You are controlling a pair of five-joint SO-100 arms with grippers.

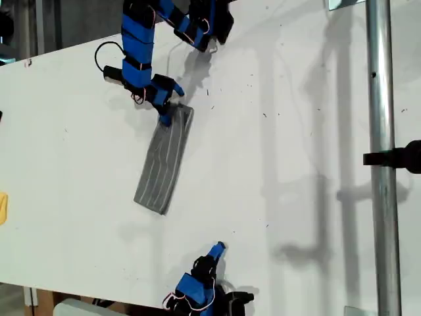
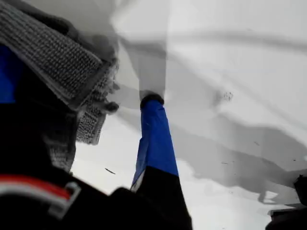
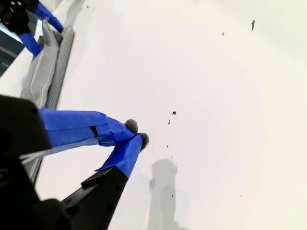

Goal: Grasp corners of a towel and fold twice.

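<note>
Towel (image 1: pixel 164 158), thin grey pinstriped cloth folded into a narrow strip on the white desk (image 1: pixel 276 164), frayed far end clamped in my first pincer (image 1: pixel 166 113); my second pincer (image 3: pixel 136 135) closed, empty, well apart.

A lab bench: bare white table (image 1: pixel 296 131), metal pole (image 1: pixel 381 164) beside it.
</note>
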